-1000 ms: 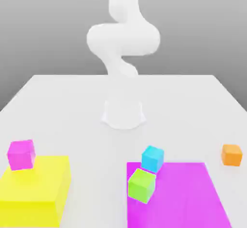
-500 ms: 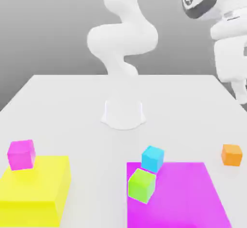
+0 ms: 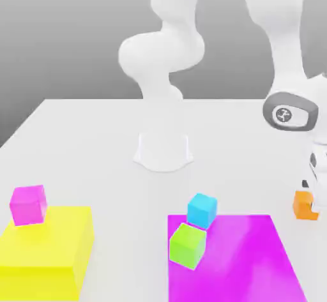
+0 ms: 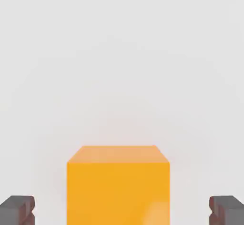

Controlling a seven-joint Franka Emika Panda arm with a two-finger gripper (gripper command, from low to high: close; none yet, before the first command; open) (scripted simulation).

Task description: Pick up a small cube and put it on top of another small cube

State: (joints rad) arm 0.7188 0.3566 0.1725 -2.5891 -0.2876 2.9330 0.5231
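You are looking at a white table (image 3: pixel 96 141) with the arm's white base at its far middle. The arm (image 3: pixel 281 45) bends over to the exterior view's right and comes down at the table's right edge, where the gripper (image 4: pixel 122 210) is lowered around the orange cube (image 3: pixel 305 205).

From the hand view, the orange cube (image 4: pixel 118 186) sits on the bare table, centred between the two dark fingertips (image 4: pixel 17 210). The claw is released: each fingertip stands clear of the cube, with white table visible in the gap on both sides. Nothing is being grasped.

In the exterior view, the orange cube rests on the table at the right edge, partly covered by the hand, just beyond the right side of a flat magenta mat (image 3: pixel 243 262). The mat lies on the near right part of the table.

The green cube (image 3: pixel 188 245) stands on the mat's left edge, near you. The cyan cube (image 3: pixel 202 209) sits just behind it, at the mat's far left corner; the two look close together, and you cannot tell whether they touch. Both are well apart from the orange cube.

On the near left of the table is a large yellow block (image 3: pixel 48 249). A magenta cube (image 3: pixel 29 204) rests on its far left corner.
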